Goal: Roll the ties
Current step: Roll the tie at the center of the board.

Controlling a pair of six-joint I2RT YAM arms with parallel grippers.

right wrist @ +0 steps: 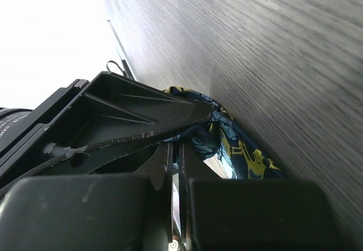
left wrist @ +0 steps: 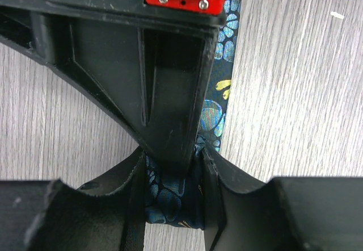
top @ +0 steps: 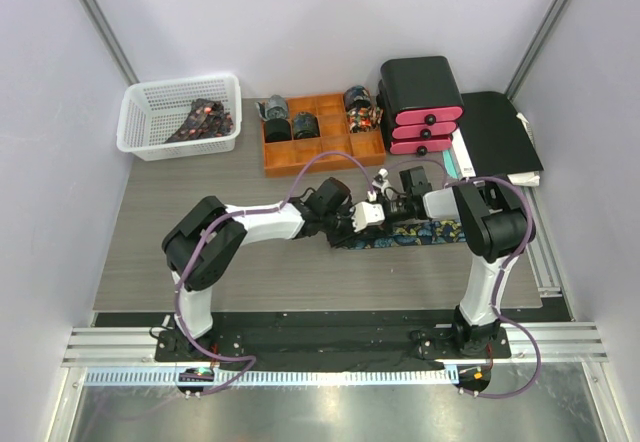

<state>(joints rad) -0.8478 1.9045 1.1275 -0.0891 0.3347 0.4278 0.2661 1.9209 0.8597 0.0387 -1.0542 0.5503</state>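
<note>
Tie (top: 425, 234) lies flat on the table (top: 173, 220), centre-right, with both arms meeting over its left end. Left tool (left wrist: 172, 191) straddles the small coil (left wrist: 170, 220), its fingers opening, likely so the slippery turns can't spring loose. Right tool (right wrist: 174, 168) is closed tight, its tip pushed in at the coil; cannot tell if it nips a fold.

Fabric: dark navy, glossy weave, teal-gold pebble pattern, thin, limp. Table: matte grey wood grain. Rolls (top: 275, 114) sit in an orange tray (top: 322, 150) at the back.
</note>
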